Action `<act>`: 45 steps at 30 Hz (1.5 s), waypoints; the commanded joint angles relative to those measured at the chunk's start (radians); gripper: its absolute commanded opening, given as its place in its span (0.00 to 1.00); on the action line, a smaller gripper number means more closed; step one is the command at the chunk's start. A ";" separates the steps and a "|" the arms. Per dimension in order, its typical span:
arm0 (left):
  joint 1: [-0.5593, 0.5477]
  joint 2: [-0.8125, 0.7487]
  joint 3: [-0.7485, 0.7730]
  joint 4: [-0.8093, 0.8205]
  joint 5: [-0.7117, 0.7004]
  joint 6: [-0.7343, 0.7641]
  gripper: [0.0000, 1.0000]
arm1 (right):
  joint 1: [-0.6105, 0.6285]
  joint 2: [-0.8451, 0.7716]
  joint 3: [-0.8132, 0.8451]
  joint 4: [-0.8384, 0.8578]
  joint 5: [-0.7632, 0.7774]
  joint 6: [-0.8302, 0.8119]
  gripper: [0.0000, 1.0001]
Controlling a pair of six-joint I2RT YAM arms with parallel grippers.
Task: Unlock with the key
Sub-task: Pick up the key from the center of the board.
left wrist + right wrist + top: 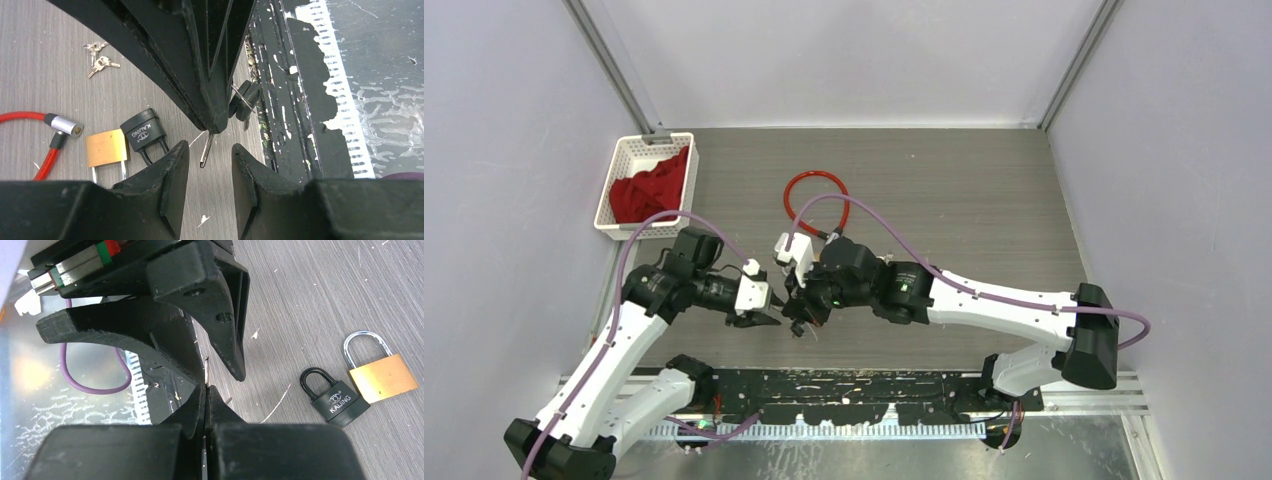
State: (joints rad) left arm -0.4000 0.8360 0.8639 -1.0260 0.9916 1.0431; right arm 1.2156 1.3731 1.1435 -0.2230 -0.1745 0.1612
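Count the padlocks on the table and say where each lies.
2. The black padlock lies on the table beside the brass padlock, which sits next to the metal end of the red cable lock. Others could be hidden.

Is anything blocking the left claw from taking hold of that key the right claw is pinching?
Nothing visible does. The key pokes out of the shut right gripper and hangs inside the open left gripper, touching neither finger. Its spare keys dangle off to one side.
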 commanded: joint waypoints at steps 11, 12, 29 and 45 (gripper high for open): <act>-0.012 0.012 0.070 -0.111 0.026 0.079 0.19 | 0.004 0.045 0.103 -0.057 -0.053 -0.044 0.01; -0.011 0.015 0.071 -0.114 0.026 0.084 0.12 | 0.004 0.046 0.106 -0.059 -0.053 -0.045 0.01; -0.019 0.041 0.075 -0.022 -0.026 -0.096 0.00 | -0.043 -0.057 0.040 -0.012 -0.098 -0.047 0.81; -0.230 -0.006 0.173 0.029 -0.720 0.457 0.00 | -0.292 -0.177 -0.156 0.209 -0.132 0.139 0.92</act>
State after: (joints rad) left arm -0.5957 0.9028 1.0451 -1.0698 0.4900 1.0863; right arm 0.9451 1.2098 0.9859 -0.1139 -0.3363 0.2443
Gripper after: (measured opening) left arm 0.010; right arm 0.919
